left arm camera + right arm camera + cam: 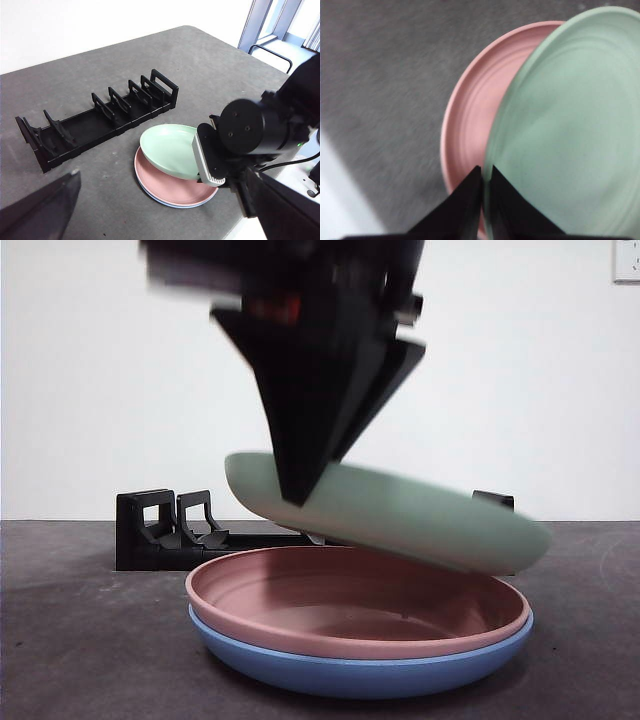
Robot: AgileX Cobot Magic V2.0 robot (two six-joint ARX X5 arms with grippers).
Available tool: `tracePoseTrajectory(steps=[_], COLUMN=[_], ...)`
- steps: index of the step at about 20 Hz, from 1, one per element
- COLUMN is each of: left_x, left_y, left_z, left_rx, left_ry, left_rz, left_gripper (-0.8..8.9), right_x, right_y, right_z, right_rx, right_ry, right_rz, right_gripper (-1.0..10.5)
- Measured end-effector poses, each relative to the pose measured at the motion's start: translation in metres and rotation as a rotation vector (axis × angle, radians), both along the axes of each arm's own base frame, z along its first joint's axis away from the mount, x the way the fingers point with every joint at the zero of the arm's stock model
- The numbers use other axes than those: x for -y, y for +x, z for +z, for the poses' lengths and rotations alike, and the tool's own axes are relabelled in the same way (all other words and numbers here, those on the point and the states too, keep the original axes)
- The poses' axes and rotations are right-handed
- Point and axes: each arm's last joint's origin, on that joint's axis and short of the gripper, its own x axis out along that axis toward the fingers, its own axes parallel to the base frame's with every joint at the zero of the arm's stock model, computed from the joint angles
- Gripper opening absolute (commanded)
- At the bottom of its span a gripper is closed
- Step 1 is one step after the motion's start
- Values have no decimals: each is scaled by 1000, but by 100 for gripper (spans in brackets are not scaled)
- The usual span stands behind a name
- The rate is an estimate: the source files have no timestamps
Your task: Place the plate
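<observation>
Blue plate (pixel 360 670): seen nearest in the front view, resting flat on the dark table (pixel 80 640), at the bottom of the stack.
Pink plate (pixel 360 605): nested inside the blue plate, rim slightly raised above it; its rim is also shown in the right wrist view (pixel 465 110).
Green plate (pixel 400 510): held off the stack, tilted, one edge raised and the other dipped close above the pink plate's far rim; whether they touch cannot be told. It is seen from above in the left wrist view (pixel 167 150), overlapping the pink plate.
Right gripper (pixel 300 490): come in from above, jaws closed narrowly on the raised rim of the green plate; the pinch is confirmed in the right wrist view (pixel 485 175).
Left gripper (pixel 160 220): kept high and well apart from the plates, jaws spread wide, nothing between them.
Rack (pixel 165 530): black, slotted, standing on the table behind the stack, no plate seen in it.
</observation>
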Motion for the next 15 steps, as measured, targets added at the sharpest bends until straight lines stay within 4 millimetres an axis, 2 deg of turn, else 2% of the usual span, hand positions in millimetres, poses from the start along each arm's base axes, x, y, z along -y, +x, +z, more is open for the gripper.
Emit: tracePoseTrajectory(steps=[6, 15], left_x=[0, 1], left_y=[0, 2], left_z=[0, 0], left_rx=[4, -1], left_ry=[3, 6], left_rz=[-1, -1], left_gripper=[522, 522], right_x=[-4, -18], right_y=[1, -7], right_z=[-18, -28], right_rx=[22, 27], right_ry=[-28, -13], right_rz=[-15, 10], right_gripper=[10, 14])
